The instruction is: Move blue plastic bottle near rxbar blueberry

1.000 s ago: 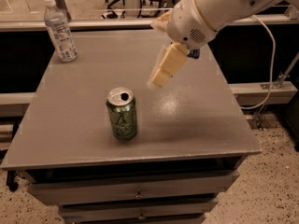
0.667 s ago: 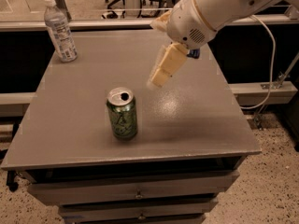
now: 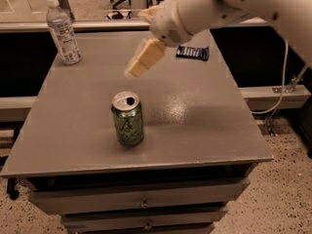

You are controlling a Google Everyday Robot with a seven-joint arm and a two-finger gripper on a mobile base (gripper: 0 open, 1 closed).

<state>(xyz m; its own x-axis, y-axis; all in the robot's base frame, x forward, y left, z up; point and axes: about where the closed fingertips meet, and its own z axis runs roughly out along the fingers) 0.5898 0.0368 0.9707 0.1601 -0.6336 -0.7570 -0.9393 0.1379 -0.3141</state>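
My gripper [image 3: 134, 70] hovers above desk [image 3: 200, 130] ctr, fingers open, empty. blue plastic bottle [image 3: 63, 33], capped, at 11 o'clock. rxbar blueberry [image 3: 193, 52] at 1. green can [image 3: 128, 123], top opened, at 6.

There is one view only. The camera sits high in front of the counter [image 3: 209, 130] and looks down at an angle toward its far edge. It is rather near: the top fills most of the frame, with the drawer fronts [image 3: 141, 201] at the bottom. The blue plastic bottle [image 3: 63, 33] marks the far left corner, the rxbar blueberry [image 3: 193, 52] the far right side, and a green can [image 3: 128, 119] the middle. The arm enters from the upper right, and the hand [image 3: 142, 61] hangs above the far middle of the counter.
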